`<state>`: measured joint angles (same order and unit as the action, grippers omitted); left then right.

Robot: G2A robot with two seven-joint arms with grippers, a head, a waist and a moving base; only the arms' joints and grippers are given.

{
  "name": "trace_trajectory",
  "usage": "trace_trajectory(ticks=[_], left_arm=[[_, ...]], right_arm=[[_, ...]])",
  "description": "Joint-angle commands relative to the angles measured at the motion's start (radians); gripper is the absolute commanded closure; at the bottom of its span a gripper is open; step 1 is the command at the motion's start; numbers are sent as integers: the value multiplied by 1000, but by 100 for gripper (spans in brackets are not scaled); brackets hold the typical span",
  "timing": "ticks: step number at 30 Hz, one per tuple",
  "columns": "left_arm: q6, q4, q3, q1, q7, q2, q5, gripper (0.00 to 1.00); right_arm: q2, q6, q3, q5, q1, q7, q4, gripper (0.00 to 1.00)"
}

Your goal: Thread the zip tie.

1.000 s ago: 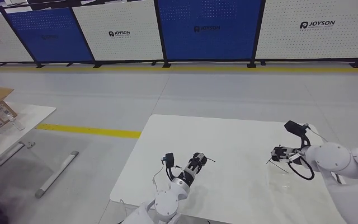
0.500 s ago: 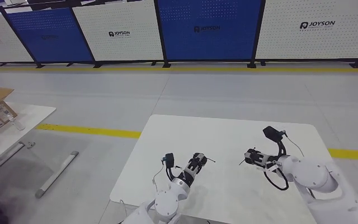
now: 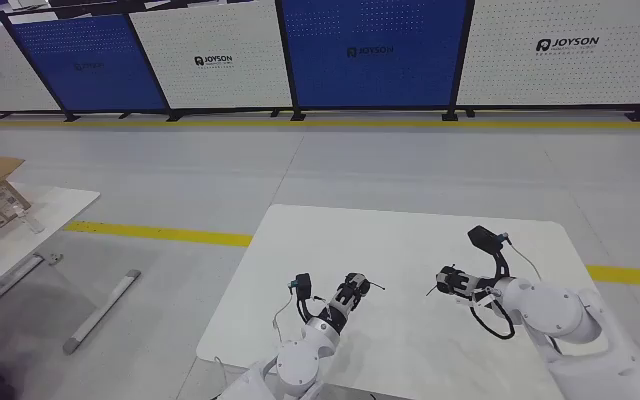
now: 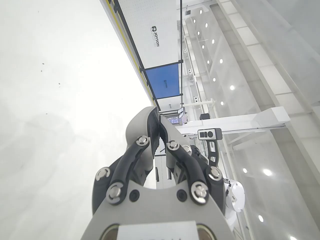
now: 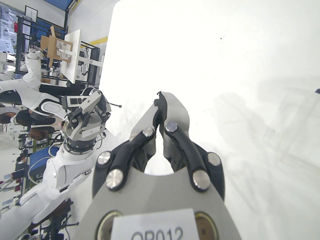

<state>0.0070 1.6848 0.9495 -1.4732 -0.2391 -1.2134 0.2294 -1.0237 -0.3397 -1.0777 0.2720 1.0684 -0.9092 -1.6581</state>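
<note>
Left arm (image 3: 312, 340) reaches in from the near side, forearm angled forward and to the right. The left gripper (image 4: 157, 119) is held well above the table, fingers pressed together on a thin zip tie (image 5: 115, 105) that pokes out past the tips. Right arm (image 3: 545, 308) is bent in from the right side, elbow out, wrist turned so the right gripper (image 5: 159, 101) points across toward the left one, well apart from it, with its fingers closed on another thin zip tie.
</note>
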Motion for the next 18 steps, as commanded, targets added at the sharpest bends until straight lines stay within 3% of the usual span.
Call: trace_trajectory(ticks=[1,5,9,18], left_arm=[[0,0,0,0,0,0,0,100],[0,0,0,0,0,0,0,100],[0,0,0,0,0,0,0,100],[0,0,0,0,0,0,0,100]], right_arm=[[-3,4,-1,-11,14,41,-3,100],[-16,0,13,-50,36,137,-5,100],[-34,0,63,-20,32,193,0,100],[-41,0,64,-27,29,209,5,100]])
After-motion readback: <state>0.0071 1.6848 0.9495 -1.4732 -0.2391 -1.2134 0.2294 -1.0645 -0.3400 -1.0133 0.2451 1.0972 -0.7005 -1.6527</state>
